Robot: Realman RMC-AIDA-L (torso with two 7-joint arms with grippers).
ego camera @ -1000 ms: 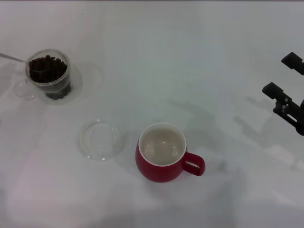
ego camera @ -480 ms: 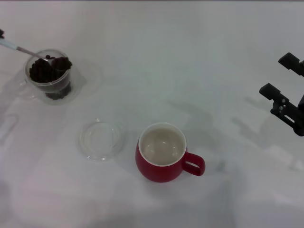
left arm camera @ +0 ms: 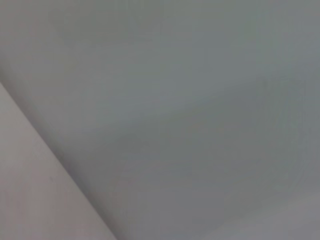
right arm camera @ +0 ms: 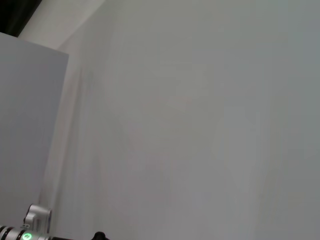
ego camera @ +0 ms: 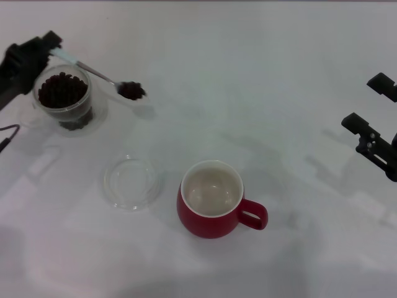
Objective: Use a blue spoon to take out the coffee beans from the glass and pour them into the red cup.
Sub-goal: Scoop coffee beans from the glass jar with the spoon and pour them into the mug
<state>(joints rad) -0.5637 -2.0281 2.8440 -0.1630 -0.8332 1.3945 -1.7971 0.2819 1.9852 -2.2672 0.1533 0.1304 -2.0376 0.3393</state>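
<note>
Just beside the glass (ego camera: 64, 96), the left claw (ego camera: 49, 48) pinches the light, stiff blue spoon (ego camera: 93, 73) by its handle; loose coffee beans (ego camera: 131, 90) could spill.

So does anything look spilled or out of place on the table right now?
Nothing stands out. The left gripper holds the spoon, loaded with beans, level beside the glass. No loose beans show on the table. The red cup stands upright; the right gripper waits open at the right edge.

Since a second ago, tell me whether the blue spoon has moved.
Yes. The blue spoon, held by the left claw, has lifted out of the glass; its loaded bowl now hangs beyond the rim, on the red cup's side.
</note>
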